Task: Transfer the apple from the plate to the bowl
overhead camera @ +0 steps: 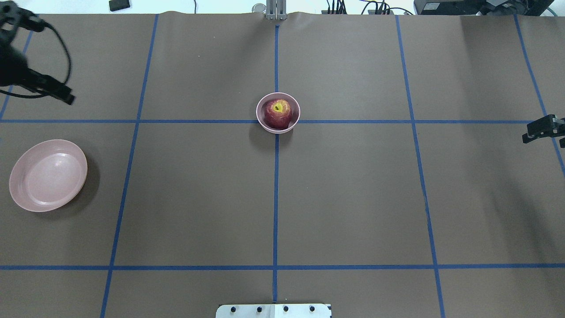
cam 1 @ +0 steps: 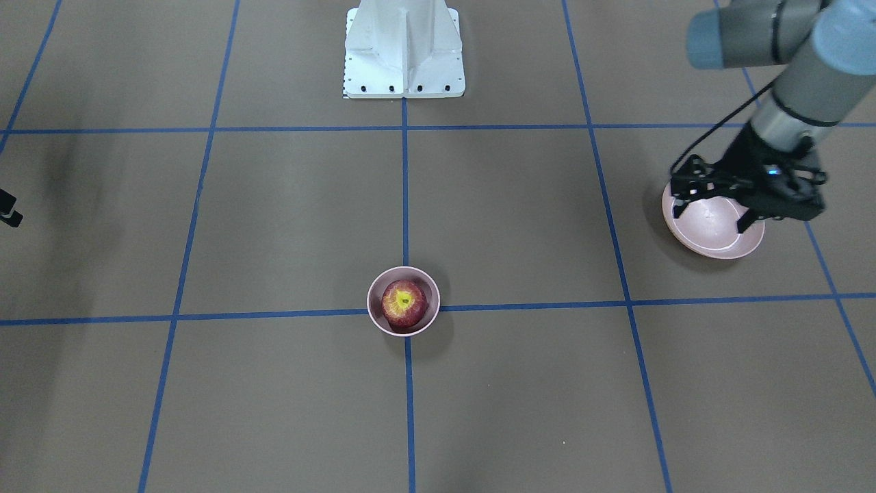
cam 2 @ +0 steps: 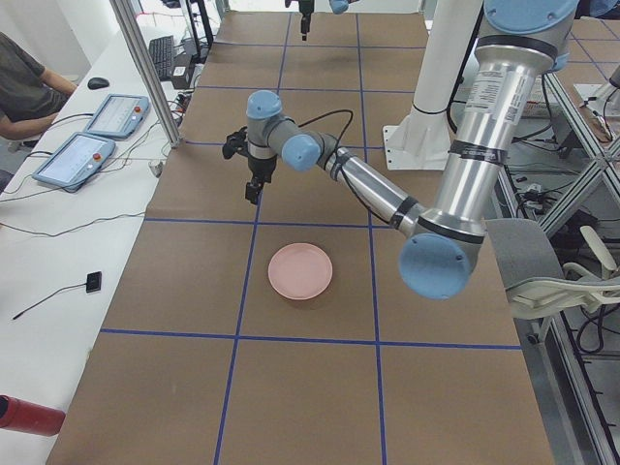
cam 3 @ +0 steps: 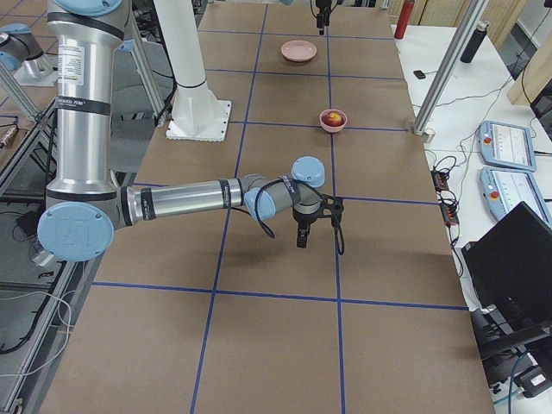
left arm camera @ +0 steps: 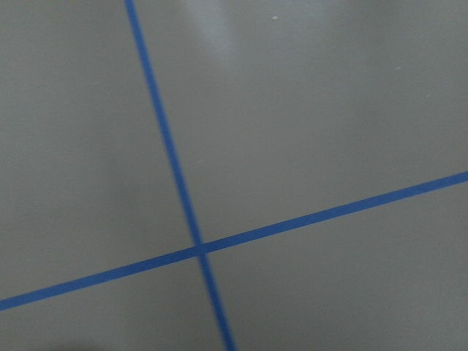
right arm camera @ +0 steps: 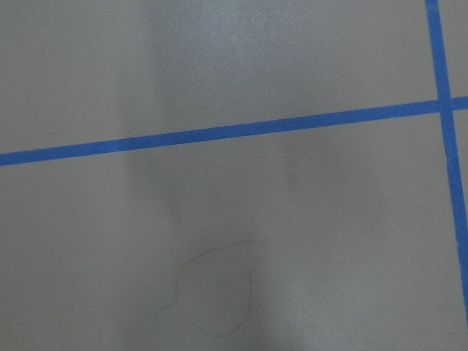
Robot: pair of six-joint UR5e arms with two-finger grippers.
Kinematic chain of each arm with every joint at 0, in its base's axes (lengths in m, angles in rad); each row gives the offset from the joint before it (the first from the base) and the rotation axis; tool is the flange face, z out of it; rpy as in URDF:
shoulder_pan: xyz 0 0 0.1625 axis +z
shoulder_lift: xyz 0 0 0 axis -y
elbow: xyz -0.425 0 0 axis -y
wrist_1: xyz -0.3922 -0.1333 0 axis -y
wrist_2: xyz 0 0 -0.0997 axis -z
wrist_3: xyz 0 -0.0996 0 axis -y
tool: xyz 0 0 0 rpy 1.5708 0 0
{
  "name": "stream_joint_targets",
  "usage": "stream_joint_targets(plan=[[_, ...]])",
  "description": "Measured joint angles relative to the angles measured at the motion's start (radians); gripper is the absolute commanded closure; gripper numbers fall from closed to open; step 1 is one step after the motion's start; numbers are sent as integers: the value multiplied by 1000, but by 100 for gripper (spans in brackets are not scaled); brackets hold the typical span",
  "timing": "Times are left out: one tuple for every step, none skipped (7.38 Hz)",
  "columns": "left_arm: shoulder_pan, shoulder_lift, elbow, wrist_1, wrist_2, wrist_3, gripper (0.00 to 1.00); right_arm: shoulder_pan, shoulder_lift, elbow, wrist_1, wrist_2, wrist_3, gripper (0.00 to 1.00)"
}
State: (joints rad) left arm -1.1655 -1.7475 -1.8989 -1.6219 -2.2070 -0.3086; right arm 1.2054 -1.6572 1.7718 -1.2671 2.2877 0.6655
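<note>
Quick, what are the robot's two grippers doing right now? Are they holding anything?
Left gripper: open, holding nothing.
Right gripper: open, holding nothing.

A robotics lab: brown surface (cam 2: 310, 387) gridded with blue tape (cam 2: 194, 333), silver aluminium frame posts (cam 2: 145, 68), grey touchscreen pendants (cam 2: 116, 114) beside a seated operator (cam 2: 24, 87).

A dark red apple with a yellow stem patch (overhead camera: 277, 113) sits in the small, deep pink bowl (overhead camera: 259, 117) on the central blue tape line (overhead camera: 276, 198). The wide, shallow pink plate (overhead camera: 47, 175) lies far left. The blurred black left gripper (overhead camera: 59, 92) seems apart from it.
</note>
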Motion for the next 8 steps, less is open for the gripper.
stream_joint_targets(plan=[[-97, 85, 14, -1, -30, 142, 3, 12, -5, 13, 0, 6, -1, 0], [-155, 145, 39, -7, -41, 212, 2, 37, -7, 36, -10, 20, -3, 0], [-187, 197, 55, -24, -55, 237, 2, 60, -6, 61, -32, 38, -8, 0], [-198, 233, 59, -42, -87, 225, 2, 72, -7, 76, -53, 48, -25, 0], [-202, 261, 62, -52, -122, 192, 2, 79, -12, 78, -65, 53, -50, 0], [-203, 274, 59, -56, -138, 172, 2, 83, -20, 76, -70, 53, -73, 0], [-204, 281, 54, -58, -145, 161, 2, 92, -34, 75, -72, 55, -105, 0], [-205, 284, 49, -59, -148, 150, 2, 109, -46, 75, -73, 61, -134, 0]])
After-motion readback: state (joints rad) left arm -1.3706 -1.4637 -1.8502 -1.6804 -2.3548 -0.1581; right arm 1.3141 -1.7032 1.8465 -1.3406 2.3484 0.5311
